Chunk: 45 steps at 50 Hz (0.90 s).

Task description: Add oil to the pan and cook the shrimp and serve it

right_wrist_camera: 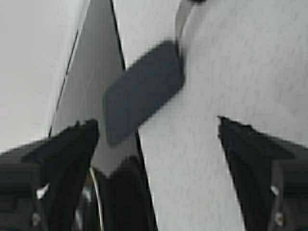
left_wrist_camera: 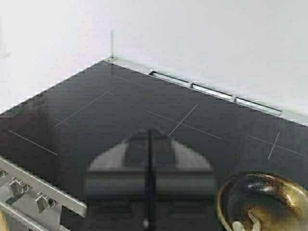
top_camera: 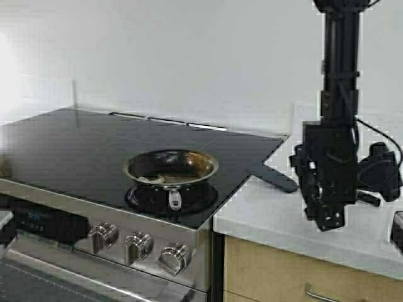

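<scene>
Steel and dark inside, the pan [top_camera: 170, 167] sits on the front burner of the black glass stove [top_camera: 75, 141], its stub handle pointing toward the knobs, with the pale shrimp [top_camera: 157, 179] lying inside it. Spread wide and gripping nothing, the right end effector [right_wrist_camera: 154, 144] hangs over the white counter [top_camera: 277, 214], above a dark spatula [top_camera: 277, 177] that angles toward the pan. Clenched, the left end effector [left_wrist_camera: 149, 192] hovers high above the stovetop. No oil is in view.

A black glass stovetop [top_camera: 75, 145] carries the pan [top_camera: 170, 167]; beside it, a white counter [top_camera: 264, 217] holds perhaps a spatula [top_camera: 276, 177].
</scene>
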{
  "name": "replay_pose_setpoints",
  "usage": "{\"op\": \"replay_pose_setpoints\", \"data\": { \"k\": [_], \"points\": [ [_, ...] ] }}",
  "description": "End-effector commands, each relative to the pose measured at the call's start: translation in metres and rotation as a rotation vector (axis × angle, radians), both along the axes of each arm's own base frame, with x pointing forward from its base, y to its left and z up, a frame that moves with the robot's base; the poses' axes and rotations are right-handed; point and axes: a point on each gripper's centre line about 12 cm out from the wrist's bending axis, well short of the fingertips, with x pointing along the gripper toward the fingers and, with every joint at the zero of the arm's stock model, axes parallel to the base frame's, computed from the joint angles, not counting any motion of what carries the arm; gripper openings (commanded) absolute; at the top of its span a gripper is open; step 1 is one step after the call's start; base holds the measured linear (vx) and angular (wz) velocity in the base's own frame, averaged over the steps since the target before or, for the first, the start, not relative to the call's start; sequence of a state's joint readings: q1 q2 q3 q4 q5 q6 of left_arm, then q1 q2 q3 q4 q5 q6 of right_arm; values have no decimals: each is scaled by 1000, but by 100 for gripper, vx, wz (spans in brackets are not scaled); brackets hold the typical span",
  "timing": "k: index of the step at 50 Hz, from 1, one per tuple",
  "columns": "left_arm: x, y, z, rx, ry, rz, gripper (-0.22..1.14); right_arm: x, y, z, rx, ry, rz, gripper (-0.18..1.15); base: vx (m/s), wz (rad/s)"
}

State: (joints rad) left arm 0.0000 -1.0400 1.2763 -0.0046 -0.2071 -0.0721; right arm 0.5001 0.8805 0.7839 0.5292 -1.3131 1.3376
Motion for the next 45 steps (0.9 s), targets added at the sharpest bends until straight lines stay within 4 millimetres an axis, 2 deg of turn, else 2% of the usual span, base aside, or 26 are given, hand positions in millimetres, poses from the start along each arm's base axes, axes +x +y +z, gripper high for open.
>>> {"op": "replay_pose_setpoints", "data": {
  "k": [1, 27, 45],
  "points": [
    [1, 0, 3, -2, -8, 2, 3, 14, -6, 10, 20, -47, -32, 104, 0, 0],
    [0, 0, 2, -2, 12, 1, 3, 66, -23, -3, 70, 2, -28, 104, 0, 0],
    [0, 0, 2, -2, 15, 1, 3, 90, -14, -14, 95, 22, -17, 104, 0, 0]
  ]
}}
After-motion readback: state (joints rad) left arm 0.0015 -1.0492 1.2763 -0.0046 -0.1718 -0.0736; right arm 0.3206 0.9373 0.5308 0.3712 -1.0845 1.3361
